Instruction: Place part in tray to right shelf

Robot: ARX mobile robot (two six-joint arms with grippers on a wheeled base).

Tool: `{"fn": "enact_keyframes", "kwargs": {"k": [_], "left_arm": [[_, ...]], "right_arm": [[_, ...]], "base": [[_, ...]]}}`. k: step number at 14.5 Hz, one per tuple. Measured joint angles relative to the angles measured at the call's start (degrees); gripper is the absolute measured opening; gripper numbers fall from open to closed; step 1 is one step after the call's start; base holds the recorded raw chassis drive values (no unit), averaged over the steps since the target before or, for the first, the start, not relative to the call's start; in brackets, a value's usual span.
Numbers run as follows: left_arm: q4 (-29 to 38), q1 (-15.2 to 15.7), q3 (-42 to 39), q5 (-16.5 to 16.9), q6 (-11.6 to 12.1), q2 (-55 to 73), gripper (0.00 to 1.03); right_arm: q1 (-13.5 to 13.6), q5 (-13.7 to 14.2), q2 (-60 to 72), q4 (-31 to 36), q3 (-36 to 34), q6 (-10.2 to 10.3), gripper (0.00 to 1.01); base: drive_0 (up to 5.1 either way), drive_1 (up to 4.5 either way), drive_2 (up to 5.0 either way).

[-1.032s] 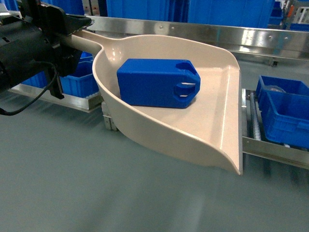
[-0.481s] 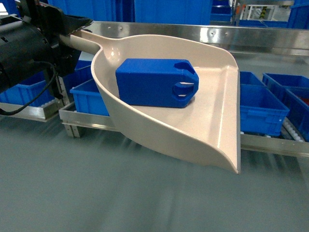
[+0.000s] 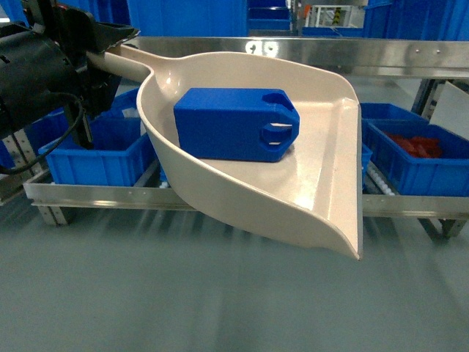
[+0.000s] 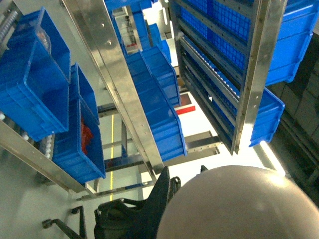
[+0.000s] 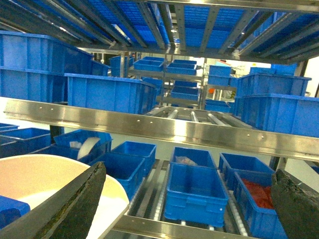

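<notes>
One part (image 3: 234, 123) lies in one tray (image 3: 322, 183) — left fingers clenched on its handle, right fingers (image 5: 75, 209) spread.

blue crates (image 3: 418, 158), red parts (image 3: 414, 144), grey floor (image 3: 146, 293)

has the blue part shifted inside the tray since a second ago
No. The part sits at the same spot against the tray walls; only the shelf background slides.
</notes>
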Motion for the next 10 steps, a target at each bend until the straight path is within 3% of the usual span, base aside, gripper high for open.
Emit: {"fn": "enact_keyframes", "kwargs": {"k": [10], "left_arm": [[-0.02,-0.04,0.0,0.02,0.0,0.0,0.12]], "right_arm": [[-0.02,0.09,-0.02,0.0,0.0,0.0,0.98]], "base": [[-0.6,-0.6,-0.6]]}}
